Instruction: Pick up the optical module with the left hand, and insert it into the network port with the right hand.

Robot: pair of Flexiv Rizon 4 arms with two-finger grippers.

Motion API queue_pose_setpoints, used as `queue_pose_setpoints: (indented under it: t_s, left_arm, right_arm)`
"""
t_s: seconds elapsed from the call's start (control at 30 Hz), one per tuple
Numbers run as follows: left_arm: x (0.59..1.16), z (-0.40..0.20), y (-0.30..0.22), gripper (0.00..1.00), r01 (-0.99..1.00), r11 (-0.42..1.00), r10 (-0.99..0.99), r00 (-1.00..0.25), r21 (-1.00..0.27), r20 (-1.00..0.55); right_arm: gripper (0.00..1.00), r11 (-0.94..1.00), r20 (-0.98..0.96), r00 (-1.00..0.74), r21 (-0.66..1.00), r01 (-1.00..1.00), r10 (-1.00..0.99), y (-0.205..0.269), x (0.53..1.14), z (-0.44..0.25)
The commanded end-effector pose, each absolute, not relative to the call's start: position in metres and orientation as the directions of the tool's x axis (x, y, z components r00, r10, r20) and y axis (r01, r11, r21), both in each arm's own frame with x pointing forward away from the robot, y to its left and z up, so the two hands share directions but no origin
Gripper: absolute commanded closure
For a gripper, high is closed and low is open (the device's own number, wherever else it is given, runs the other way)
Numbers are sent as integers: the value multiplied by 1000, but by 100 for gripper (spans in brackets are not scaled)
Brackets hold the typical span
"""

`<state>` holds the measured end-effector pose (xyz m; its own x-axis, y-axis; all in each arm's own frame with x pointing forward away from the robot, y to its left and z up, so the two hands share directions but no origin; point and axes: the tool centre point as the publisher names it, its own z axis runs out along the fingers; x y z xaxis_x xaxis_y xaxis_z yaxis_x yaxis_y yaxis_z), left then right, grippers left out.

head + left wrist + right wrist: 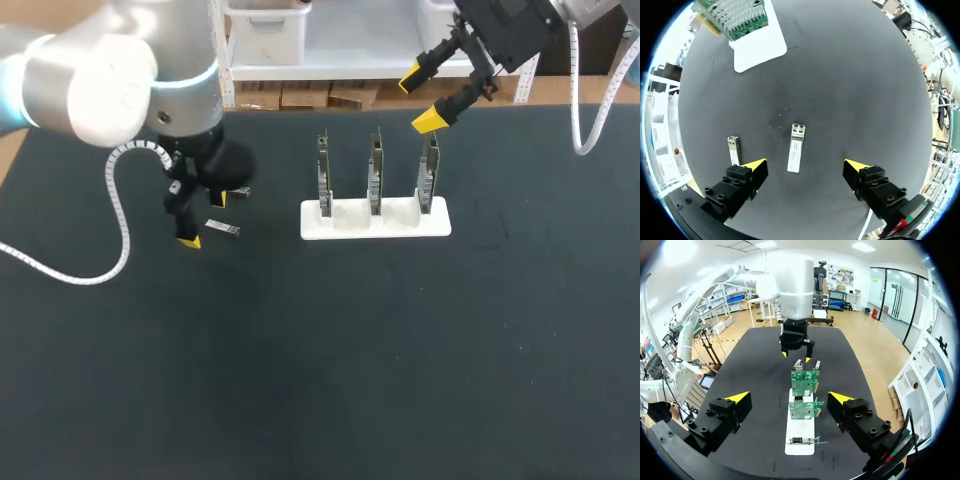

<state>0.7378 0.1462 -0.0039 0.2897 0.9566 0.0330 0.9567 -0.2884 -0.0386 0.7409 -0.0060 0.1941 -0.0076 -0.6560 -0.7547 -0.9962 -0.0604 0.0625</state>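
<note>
A silver optical module [223, 228] lies flat on the black table; in the left wrist view this module [796, 147] sits just ahead of and between the tips of my left gripper [807, 167], which is open and hovers above it [204, 220]. A second module [733, 144] lies beside one finger, also seen behind the gripper [240, 192]. Three upright network cards [375, 170] stand in a white holder [400, 222]. My right gripper [420, 98] hangs open high above the rightmost card, looking down the row of cards [805, 381] with nothing between its fingers [789, 398].
The black mat [330, 360] covers the table. A white cable [110, 250] loops from my left arm onto the mat at the left. My left arm's gripper [795, 352] shows beyond the cards in the right wrist view.
</note>
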Motion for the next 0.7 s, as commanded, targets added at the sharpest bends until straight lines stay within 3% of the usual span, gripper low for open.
queue_pose_setpoints:
  t_s: [0.03, 0.7]
  left_arm:
    - [747, -8, 144, 0, 959, -279, 959, 281, -50, 39]
    - [752, -14, 145, 0, 959, -277, 960, 278, -55, 10]
  right_arm:
    - [0, -58, -755, -8, 61, -996, -656, -6, 740, 194]
    - [0, -58, -755, -8, 61, -996, -656, -6, 740, 194]
